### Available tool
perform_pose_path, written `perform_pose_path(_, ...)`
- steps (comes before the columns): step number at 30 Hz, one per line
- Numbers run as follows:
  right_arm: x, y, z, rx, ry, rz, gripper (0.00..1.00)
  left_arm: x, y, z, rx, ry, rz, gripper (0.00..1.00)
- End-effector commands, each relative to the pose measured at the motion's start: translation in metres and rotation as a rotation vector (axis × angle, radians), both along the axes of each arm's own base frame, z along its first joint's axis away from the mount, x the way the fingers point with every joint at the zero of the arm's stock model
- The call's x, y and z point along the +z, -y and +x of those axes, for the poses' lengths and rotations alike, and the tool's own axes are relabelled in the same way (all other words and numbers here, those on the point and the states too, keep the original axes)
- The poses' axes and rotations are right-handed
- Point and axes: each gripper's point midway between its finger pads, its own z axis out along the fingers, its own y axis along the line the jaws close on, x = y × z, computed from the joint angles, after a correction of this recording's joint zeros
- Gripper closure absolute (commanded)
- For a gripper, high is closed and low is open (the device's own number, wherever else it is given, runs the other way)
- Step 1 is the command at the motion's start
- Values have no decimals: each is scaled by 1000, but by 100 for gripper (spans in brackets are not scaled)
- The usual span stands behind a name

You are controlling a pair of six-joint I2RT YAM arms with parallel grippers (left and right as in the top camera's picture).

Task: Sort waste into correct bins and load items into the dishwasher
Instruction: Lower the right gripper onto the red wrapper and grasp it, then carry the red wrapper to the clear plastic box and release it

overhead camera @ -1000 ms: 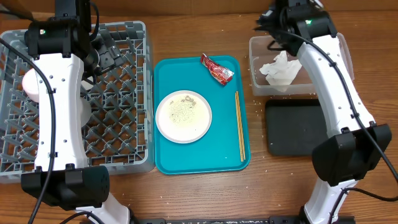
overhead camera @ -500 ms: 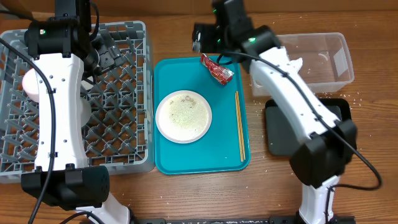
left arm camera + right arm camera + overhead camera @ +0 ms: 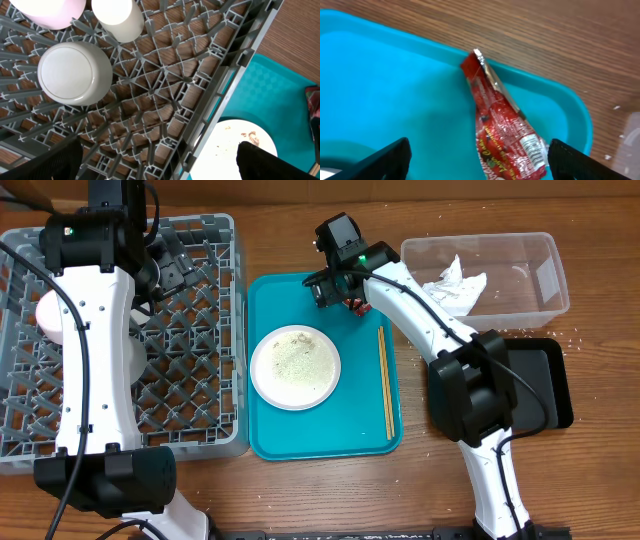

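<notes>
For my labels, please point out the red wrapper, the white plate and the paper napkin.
red wrapper [image 3: 501,127], right wrist view, its middle.
white plate [image 3: 300,394], overhead view, bare lower part.
paper napkin [image 3: 458,281], overhead view, crumpled middle.

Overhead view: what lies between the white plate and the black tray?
Wooden chopsticks lie on the teal tray, right of the white plate; nearer the black tray, a strip of bare wooden table shows.

My right gripper [image 3: 335,288] hides most of the red wrapper [image 3: 501,131] from overhead, and my wrist view's bottom edge crops its lower end.
</notes>
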Motion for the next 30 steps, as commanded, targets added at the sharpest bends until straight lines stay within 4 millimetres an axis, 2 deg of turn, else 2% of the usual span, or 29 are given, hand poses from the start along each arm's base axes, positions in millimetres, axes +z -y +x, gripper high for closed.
perform_pose_path(1, -22, 4, 3, 27, -14, -60, 18, -3, 0, 1, 12, -7, 4, 0)
perform_pose_path(3, -31, 5, 1, 21, -30, -65, 25, -3, 0, 1, 12, -7, 4, 0)
perform_pose_path(5, -36, 5, -2, 20, -42, -71, 28, -3, 0, 1, 12, -7, 4, 0)
perform_pose_path(10, -41, 7, -4, 11, -49, -73, 30, -3, 0, 1, 12, -7, 4, 0)
perform_pose_path(17, -41, 9, -3, -24, -44, -67, 56, -3, 0, 1, 12, -7, 4, 0)
perform_pose_path(19, -44, 9, -3, -24, -49, -70, 57, -3, 0, 1, 12, -7, 4, 0)
perform_pose_path(24, -67, 11, -8, -40, -93, -86, 59, -3, 0, 1, 12, -7, 4, 0)
perform_pose_path(28, -69, 11, -8, -56, -96, -84, 66, -3, 0, 1, 12, -7, 4, 0)
perform_pose_path(30, -65, 10, -6, -62, -82, -86, 72, -3, 0, 1, 12, -7, 4, 0)
